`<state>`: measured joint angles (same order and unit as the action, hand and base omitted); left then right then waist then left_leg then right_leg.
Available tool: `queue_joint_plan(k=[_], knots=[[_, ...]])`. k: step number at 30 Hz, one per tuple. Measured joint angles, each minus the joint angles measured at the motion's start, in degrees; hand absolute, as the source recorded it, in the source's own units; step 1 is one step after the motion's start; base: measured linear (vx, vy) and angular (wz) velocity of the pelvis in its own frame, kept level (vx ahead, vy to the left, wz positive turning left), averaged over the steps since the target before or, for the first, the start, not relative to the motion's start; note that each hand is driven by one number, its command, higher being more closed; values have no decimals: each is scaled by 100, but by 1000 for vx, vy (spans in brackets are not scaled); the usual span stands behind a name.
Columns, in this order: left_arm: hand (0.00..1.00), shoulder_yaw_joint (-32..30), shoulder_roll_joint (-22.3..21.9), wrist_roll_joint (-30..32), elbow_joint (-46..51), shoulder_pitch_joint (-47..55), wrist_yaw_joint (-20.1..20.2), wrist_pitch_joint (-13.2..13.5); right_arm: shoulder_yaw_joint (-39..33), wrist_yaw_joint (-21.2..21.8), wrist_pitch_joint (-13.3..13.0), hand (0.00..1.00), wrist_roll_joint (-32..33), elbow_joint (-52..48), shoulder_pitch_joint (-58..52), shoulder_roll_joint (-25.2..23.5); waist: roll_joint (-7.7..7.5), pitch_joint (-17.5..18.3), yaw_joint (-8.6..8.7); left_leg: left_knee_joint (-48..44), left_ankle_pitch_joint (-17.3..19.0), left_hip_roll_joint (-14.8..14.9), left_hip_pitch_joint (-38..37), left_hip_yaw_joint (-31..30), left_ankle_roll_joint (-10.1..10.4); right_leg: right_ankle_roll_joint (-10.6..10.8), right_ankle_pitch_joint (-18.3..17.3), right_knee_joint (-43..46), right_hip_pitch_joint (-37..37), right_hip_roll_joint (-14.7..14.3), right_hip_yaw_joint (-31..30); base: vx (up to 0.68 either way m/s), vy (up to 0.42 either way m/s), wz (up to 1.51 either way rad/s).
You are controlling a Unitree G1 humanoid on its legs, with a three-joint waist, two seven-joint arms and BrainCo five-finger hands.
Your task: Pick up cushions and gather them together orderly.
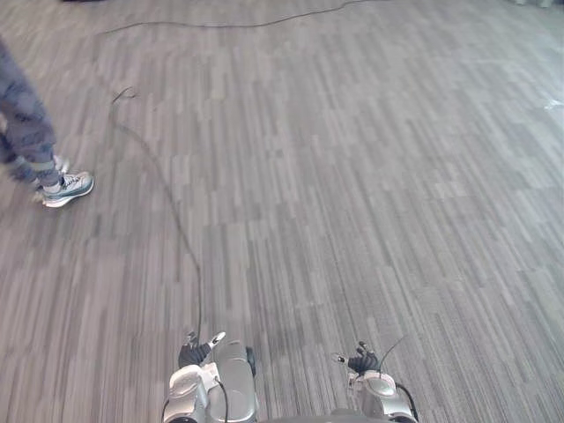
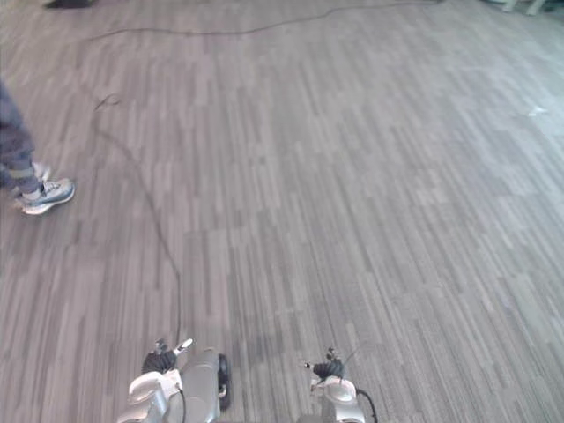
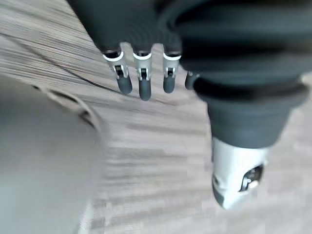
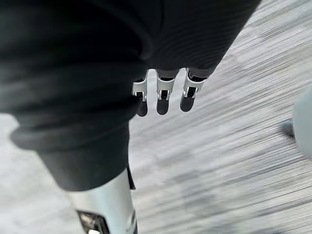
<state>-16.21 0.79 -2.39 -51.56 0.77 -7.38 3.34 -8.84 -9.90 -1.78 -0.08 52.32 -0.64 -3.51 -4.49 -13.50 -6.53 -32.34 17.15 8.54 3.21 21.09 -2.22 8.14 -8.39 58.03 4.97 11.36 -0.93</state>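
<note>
floor (image 1: 370, 176): grey carpet in narrow streaked planks, runs across the whole frame in both eye views, also seen behind both hands in the wrist views.
person (image 1: 22, 119): upper left edge of the frame, cut off by the edge, 1 trouser leg (image 1: 31, 132) in a blue-grey pattern, standing on the floor.
shoe (image 1: 67, 186): light grey sneaker with a white sole, at the left edge just under the trouser leg, toe pointing toward frame right, flat on the floor.
left hand (image 1: 195, 352): bottom edge, left of centre; in its wrist view the fingers (image 3: 145, 88) hang straight side by side, relaxed, nothing in them, carpet past the tips.
right hand (image 1: 361, 361): bottom edge, right of centre, well apart from the left hand; in its wrist view the fingers (image 4: 163, 103) are straight in a row, loose, empty, carpet behind.
cushions: cannot tell where they are; neither hand holds 1.
</note>
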Motion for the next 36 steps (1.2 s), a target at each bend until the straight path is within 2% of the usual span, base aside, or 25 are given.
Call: queue_joint_plan(k=[2, 4, 6, 9, 10, 11, 12, 13, 15, 16, 17, 18, 19, 20, 23, 24, 25, 26, 28, 29, 31, 32, 33, 34, 36], knots=[[0, 71, -5, 3, -120, -13, -2, -22, -7, 13, 12, 0, -8, -17, -53, 1, 73, 24, 52, 484, 133, -12, -504, 101, 36, -349, -245, 572, 546, -36, 503, 404, 42, -104], [0, 215, 2, 7, -260, -101, -1, -44, -4, 43, 2, 0, -43, -251, -60, -1, 118, -34, 162, 1230, 238, -10, -1282, 453, 189, -740, -607, 489, 1263, -18, 1656, 481, 56, -110], [0, 384, -11, 43, -443, -282, 17, -65, -76, 76, 10, 0, -53, -411, -48, -6, 63, -43, 306, 1538, 262, -8, -1754, 762, 231, -782, -737, -511, 1690, 1, 2487, 631, 18, -59], [0, 492, -127, 152, -523, -372, 40, -64, -278, 107, 6, 0, -57, -409, 17, 10, 101, -36, 468, 2045, 257, -48, -2481, 1010, 241, -1007, -340, -2330, 1992, -132, 3113, 543, -44, -31], [0, 490, -152, 219, -536, -340, 53, -62, -299, 119, 14, 0, -106, -368, -4, 11, 35, -12, 472, 2236, 154, -167, -2797, 996, 425, -1268, 350, -3080, 1972, -207, 3154, 620, -107, -21], [0, 478, -197, 243, -581, -333, 61, -70, -325, 149, 15, 0, -149, -367, 28, 52, 96, 3, 483, 2270, 16, -106, -2973, 982, 672, -1974, 414, -2892, 1934, -333, 3115, 770, -157, -35], [0, 491, -211, 314, -625, -330, 109, -101, -345, 176, 16, 0, -220, -365, 73, 116, 323, 80, 480, 1998, -335, 184, -2913, 933, 1270, -1980, 37, -2545, 2001, -427, 3165, 673, -181, -36], [0, 487, -278, 370, -620, -370, 141, -107, -437, 215, 10, 0, -234, -405, 115, 129, 397, 73, 564, 1409, -632, 382, -2718, 721, 1435, -2014, -244, -2385, 1944, -565, 3175, 805, -247, -46], [0, 356, -280, 428, -588, -338, 143, -117, -449, 226, 57, 0, -233, -401, 180, 131, 627, -19, 592, -526, -1647, 849, -1966, 50, 987, -2040, -495, -2599, 1555, -966, 3011, 639, -187, -66], [0, 308, -289, 442, -480, -321, 145, -120, -423, 195, 77, 0, -225, -387, 219, 130, 752, -118, 575, -2222, -1938, 1059, -1231, -403, 797, -2037, -570, -2920, 1104, -1318, 2796, 553, -76, -111], [0, 249, -273, 442, -373, -263, 152, -117, -321, 187, 119, 0, -221, -263, 228, 104, 730, -161, 470, -3390, -1635, 1139, -672, -543, 835, -2084, -632, -3175, 661, -1531, 2510, 555, -52, -128], [0, 206, -257, 440, -294, -211, 146, -112, -207, 184, 132, 0, -212, -149, 236, 85, 666, -200, 403, -3856, -1373, 1114, -350, -585, 818, -2074, -682, -3351, 314, -1618, 2282, 564, -21, -125], [0, 187, -211, 433, -139, -161, 137, -73, -84, 183, 162, 0, -202, -88, 241, 49, 601, -217, 347, -4030, -1066, 1003, 238, -684, 657, -2080, -787, -3720, -260, -1700, 2023, 647, -8, -124], [0, 172, -196, 326, 53, -49, 142, 24, 22, 178, 172, 0, -156, 61, 191, 3, 488, -139, 259, -3534, -773, 901, 928, -673, 514, -1985, -838, -4153, -751, -1768, 1622, 628, 11, -105], [0, 81, -179, 303, 218, 92, 139, 91, 61, 174, 204, 0, -109, 90, 204, -60, 490, -111, 216, -2707, -528, 735, 1522, -774, 424, -1876, -904, -4473, -1208, -1789, 1253, 542, 90, -94], [0, -44, -219, 159, 379, 248, 118, 131, 128, 174, 214, 0, -102, 89, 209, -49, 468, -98, 109, -1145, -526, 362, 1880, -938, 546, -1697, -995, -4689, -1568, -1693, 807, 629, 185, -116], [0, -90, -283, 81, 437, 264, 111, 146, 92, 155, 208, 0, -105, 99, 213, -54, 446, -90, 13, 22, -650, 97, 1953, -1008, 650, -1538, -1086, -4815, -1782, -1611, 537, 674, 212, -132], [0, -94, -295, 43, 462, 266, 104, 148, 92, 133, 207, 0, -106, 101, 219, -46, 442, -86, -1, 528, -769, -29, 2007, -1016, 647, -1451, -1133, -4915, -1936, -1568, 439, 759, 274, -93], [0, -93, -288, -118, 496, 255, 115, 162, 135, 91, 209, 0, -109, 128, 232, -61, 306, -3, -136, 980, -1871, -287, 1997, -1041, 264, -1153, -1297, -4965, -2250, -1343, -29, 838, 308, -99], [0, -77, -143, -76, 444, 149, 119, 141, 212, 109, 201, 0, -111, 148, 240, -55, 57, 64, -138, 715, -1537, -347, 1980, -805, 100, -944, -1232, -4672, -2107, -1061, -197, 851, 303, -100], [0, -89, -86, -55, 323, 105, 97, 125, 117, 95, 161, 0, -119, 83, 285, -61, -8, 53, -169, 129, -958, -205, 1770, -557, -43, -617, -876, -3461, -1760, -1006, -442, 868, 350, -94], [0, -68, -21, -32, 217, 105, 91, 122, 107, 109, 151, 0, -122, 83, 262, -56, -78, 49, -213, 158, -610, -220, 1205, -305, -80, -193, -188, -1766, -1178, -865, -396, 705, 314, -90], [0, -60, -7, -13, 171, 97, 91, 111, 105, 108, 132, 0, -132, 75, 250, -18, -73, 48, -190, 172, -512, -242, 1013, -282, -76, 2, -17, -1157, -954, -787, -350, 624, 264, -79], [0, -8, 17, 27, -29, 39, 81, 61, 104, 112, 61, 0, -189, 41, 157, 3, -13, 35, -22, 293, -154, -323, 419, -298, -82, -38, -15, 210, -385, -630, 16, 604, 197, -36], [0, 162, 7, 101, -190, -16, 66, 9, 113, 131, 44, 0, -226, 16, 47, 0, 120, 46, 83, 690, 230, -327, -276, -276, 36, -373, -345, 770, 287, -470, 608, 606, 149, -34]])
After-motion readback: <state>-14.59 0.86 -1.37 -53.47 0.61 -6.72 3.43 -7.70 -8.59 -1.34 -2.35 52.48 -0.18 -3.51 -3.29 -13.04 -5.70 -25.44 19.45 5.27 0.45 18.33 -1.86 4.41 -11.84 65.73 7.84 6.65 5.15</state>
